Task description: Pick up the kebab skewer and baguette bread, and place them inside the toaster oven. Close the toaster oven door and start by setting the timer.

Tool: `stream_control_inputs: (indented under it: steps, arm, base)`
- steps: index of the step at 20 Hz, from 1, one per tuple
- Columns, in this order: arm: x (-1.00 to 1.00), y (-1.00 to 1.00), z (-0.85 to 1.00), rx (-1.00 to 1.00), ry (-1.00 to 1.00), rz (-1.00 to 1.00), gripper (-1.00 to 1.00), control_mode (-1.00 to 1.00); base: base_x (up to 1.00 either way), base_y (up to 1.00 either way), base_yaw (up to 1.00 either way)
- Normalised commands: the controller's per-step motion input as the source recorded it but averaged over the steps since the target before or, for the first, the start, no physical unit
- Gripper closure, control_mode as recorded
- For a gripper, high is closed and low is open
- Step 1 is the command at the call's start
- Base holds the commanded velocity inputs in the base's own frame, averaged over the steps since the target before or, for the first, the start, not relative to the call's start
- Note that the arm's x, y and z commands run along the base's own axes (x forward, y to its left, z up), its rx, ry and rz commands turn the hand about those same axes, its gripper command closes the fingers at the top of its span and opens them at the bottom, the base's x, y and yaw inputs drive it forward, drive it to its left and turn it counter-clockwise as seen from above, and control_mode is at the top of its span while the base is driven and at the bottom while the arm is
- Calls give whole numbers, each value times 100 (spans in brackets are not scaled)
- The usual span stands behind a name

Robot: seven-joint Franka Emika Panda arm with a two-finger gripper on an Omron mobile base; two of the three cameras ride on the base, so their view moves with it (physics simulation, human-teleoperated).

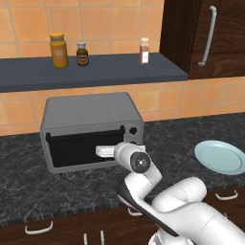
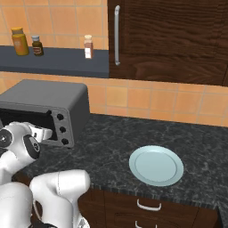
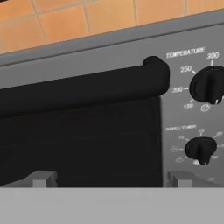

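The grey toaster oven [image 1: 91, 112] stands on the counter with its door [image 1: 76, 153] shut, the dark glass pane upright under the black bar handle [image 3: 87, 87]. My gripper [image 3: 111, 179] is open and empty, held close in front of the door's right part, just below the handle. Its fingertips [image 3: 41, 178] rise at the bottom of the hand view. Black knobs [image 3: 209, 85] sit in a column to the right of the door. The gripper [image 1: 106, 151] points at the pane in the left base view. The kebab skewer and baguette bread are out of view.
A pale blue plate [image 2: 156, 165] lies bare on the dark stone counter to the oven's right. Jars [image 1: 59, 50] and a spice shaker [image 1: 144, 50] stand on the shelf above. A dark wood cabinet [image 2: 169, 35] hangs at the upper right.
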Motion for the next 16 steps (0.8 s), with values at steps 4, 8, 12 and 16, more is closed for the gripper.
stream_control_inputs:
  steps: [4,8,12,16]
  arm:
    - [1,-51,0,0,0,0,-100,-100]
    - [6,-42,-9,0,0,0,-100,-100]
    - [11,-25,-16,-3,0,0,-100,-100]
    - [18,-28,-32,-3,-1,2,-100,-100]
  base:
    - [0,0,0]
    - [0,0,0]
    - [0,0,0]
    - [0,0,0]
